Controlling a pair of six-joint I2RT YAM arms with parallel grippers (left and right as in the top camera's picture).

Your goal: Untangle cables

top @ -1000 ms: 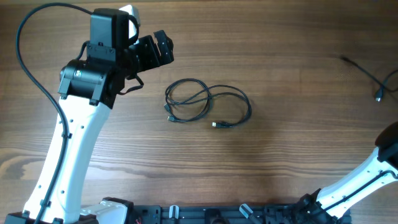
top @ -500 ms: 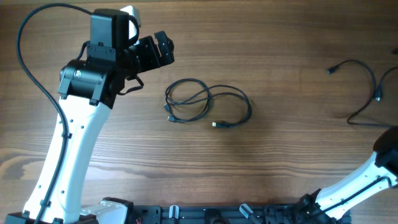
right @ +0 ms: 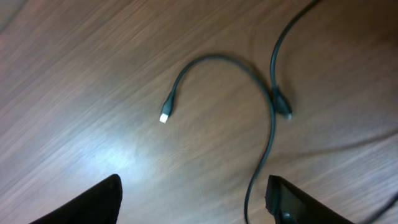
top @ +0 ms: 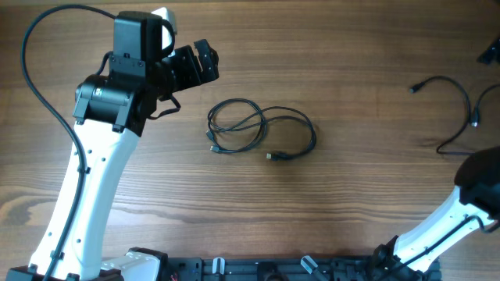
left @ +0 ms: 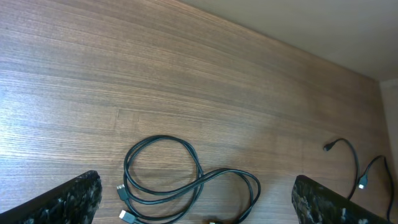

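Cables sit in two separate spots on the wooden table (top: 351, 218), basically one lot per gripper.

The left gripper (top: 201, 64) hangs over the table with its jaws spread wide and nothing between them. In its own wrist view the two fingers (left: 68, 199) poke in at the bottom corners. The coiled cable (top: 261, 119) lies flat out ahead of that gripper, roughly centred between the fingers, near but not touching either one. It's a couple of loose loops overlapping each other, with small plug ends (left: 122, 189) lying at the edge of the coil.

The right gripper (right: 194, 190) has its jaws well apart too and isn't holding anything. Ahead of it, between its fingers, there's an arched cable (right: 214, 57) curving over the wood, with a pale-tipped plug (right: 163, 117) at one end. A second cable (right: 277, 56) comes in from the far side and ends in a dark plug (right: 285, 109) just beside the arch. The wrist view is too blurry to tell whether the two cross or only touch.

Both of those lie well apart from the left gripper and the coil. In the overhead view only part of the right arm (top: 469, 203) shows, and I can't pick out its gripper there.
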